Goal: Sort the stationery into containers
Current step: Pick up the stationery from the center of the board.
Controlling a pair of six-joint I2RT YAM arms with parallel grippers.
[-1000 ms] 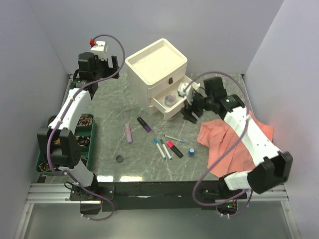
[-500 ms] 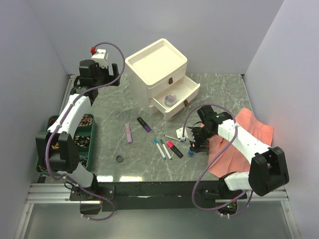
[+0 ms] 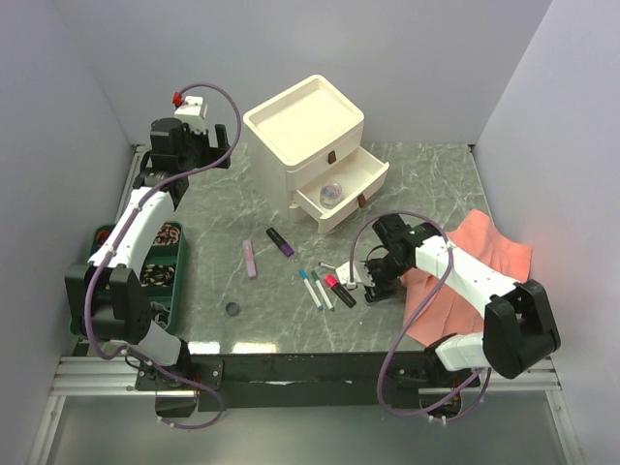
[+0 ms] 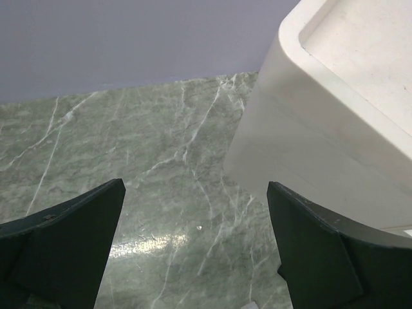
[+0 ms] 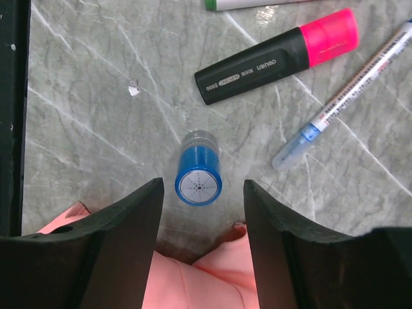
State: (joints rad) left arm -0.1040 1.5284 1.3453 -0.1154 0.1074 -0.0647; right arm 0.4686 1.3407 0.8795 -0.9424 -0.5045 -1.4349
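Right wrist, pen cropped, cloth half-hidden

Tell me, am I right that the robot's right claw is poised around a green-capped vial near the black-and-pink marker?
Nearly. The right wrist view shows the right claw poised around a blue-capped vial, not a green-capped one, near the black-and-pink marker.

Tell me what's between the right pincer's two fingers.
The blue-capped vial, with gaps to both fingers; the right wrist view shows it.
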